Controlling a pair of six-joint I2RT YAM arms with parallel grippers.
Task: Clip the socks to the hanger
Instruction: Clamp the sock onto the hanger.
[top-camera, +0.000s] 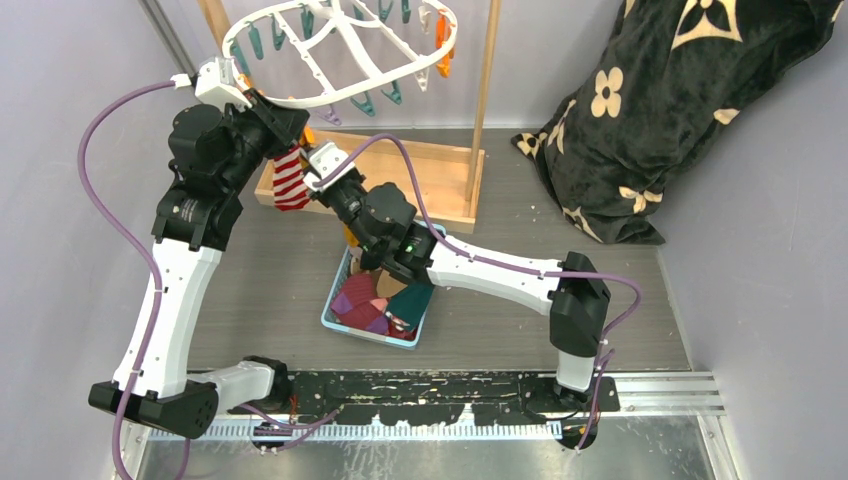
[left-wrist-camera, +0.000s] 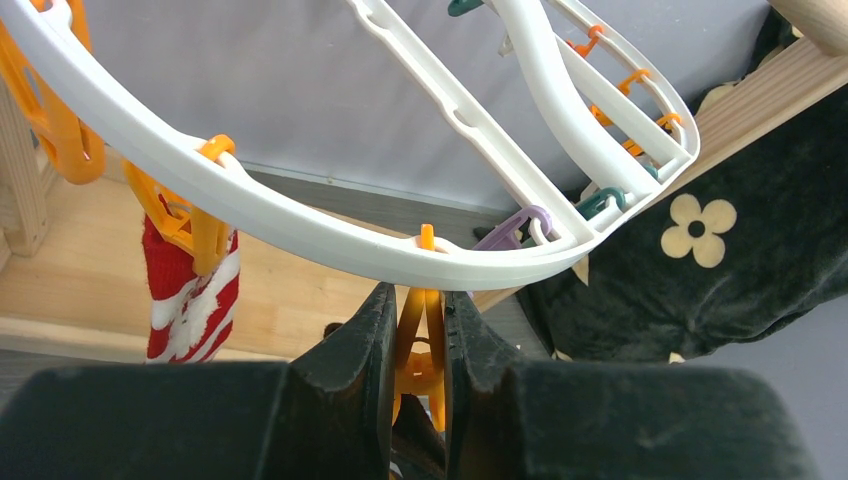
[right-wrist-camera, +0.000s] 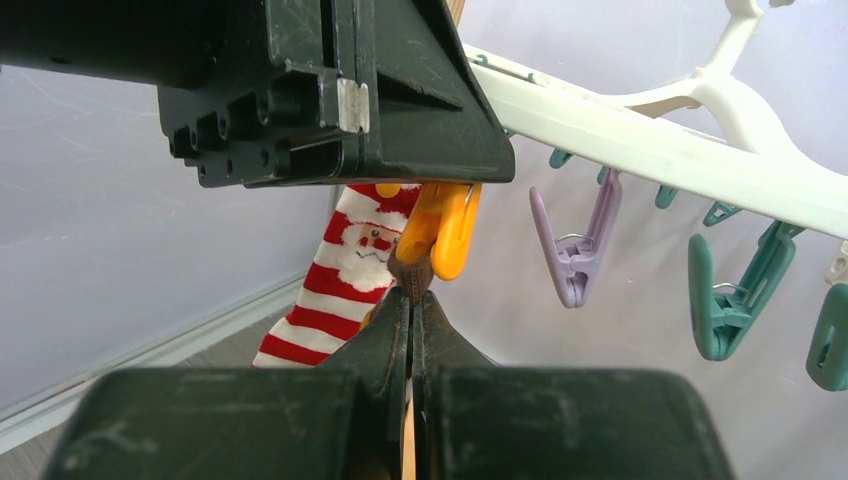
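The white hanger (top-camera: 300, 101) hangs over the wooden stand, its rim (left-wrist-camera: 300, 228) just above my left gripper (left-wrist-camera: 420, 300). That gripper is shut on an orange clip (left-wrist-camera: 422, 345) dangling from the rim. A red-white striped sock (top-camera: 290, 180) hangs from a neighbouring orange clip (left-wrist-camera: 190, 228). My right gripper (right-wrist-camera: 412, 295) is shut on a brown sock (right-wrist-camera: 410, 268), whose edge pokes up at the mouth of the squeezed orange clip (right-wrist-camera: 445, 230). More socks (top-camera: 380, 295) lie in the basket below.
A light blue basket (top-camera: 330, 308) sits on the grey table under my right arm. The wooden stand base (top-camera: 430, 170) is behind it. A black flowered blanket (top-camera: 660, 110) fills the back right. Purple (right-wrist-camera: 575, 245) and teal clips (right-wrist-camera: 735, 295) hang further along the rim.
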